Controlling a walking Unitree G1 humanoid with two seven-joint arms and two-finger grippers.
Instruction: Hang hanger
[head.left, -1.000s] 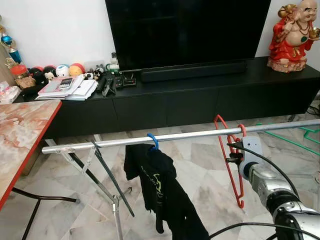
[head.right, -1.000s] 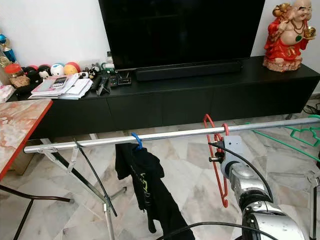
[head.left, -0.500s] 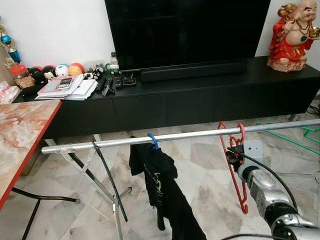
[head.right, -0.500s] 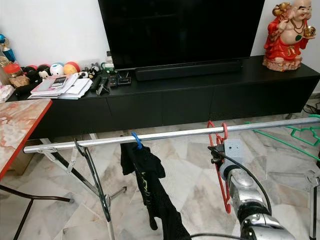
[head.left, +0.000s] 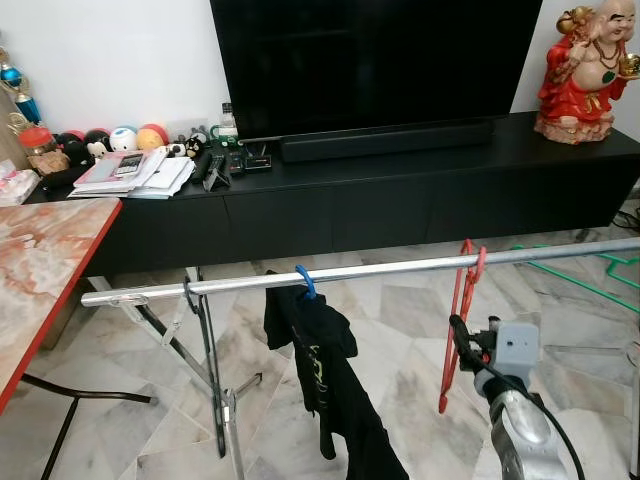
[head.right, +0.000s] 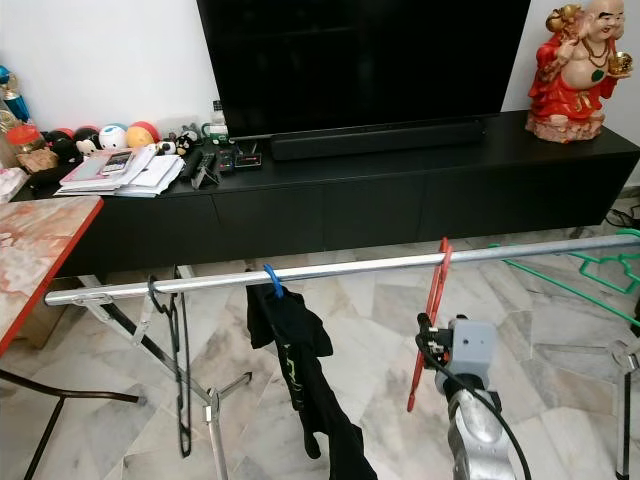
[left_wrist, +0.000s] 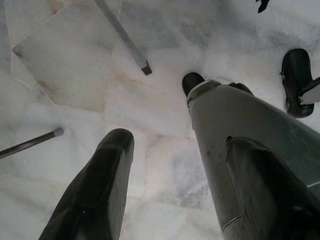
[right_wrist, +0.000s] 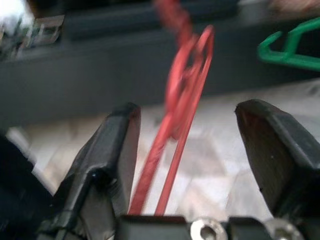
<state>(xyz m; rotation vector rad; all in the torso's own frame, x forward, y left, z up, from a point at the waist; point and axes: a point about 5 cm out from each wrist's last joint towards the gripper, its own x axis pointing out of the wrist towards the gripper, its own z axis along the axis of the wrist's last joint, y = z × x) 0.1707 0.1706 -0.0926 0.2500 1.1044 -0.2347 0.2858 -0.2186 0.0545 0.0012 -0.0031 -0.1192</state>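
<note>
A red hanger (head.left: 462, 305) hangs by its hook from the silver rail (head.left: 380, 268) of a drying rack, tilted and seen nearly edge-on. My right gripper (head.left: 462, 338) is just below the rail, close to the hanger's lower part and open. In the right wrist view the red hanger (right_wrist: 172, 130) runs between the two spread fingers (right_wrist: 107, 150) without being pinched. My left gripper (left_wrist: 175, 190) hangs idle over the marble floor, open.
On the same rail a black garment (head.left: 322, 375) hangs from a blue hanger (head.left: 305, 281), and a black hanger (head.left: 205, 365) hangs further left. Green hangers (head.left: 590, 272) lie at the right. A black TV cabinet (head.left: 380, 200) stands behind, a marble-topped table (head.left: 40, 280) at the left.
My right gripper has let go of the red hanger and drawn back from the rail. The hanger now hangs freely. The black hanger and the garment have swung.
</note>
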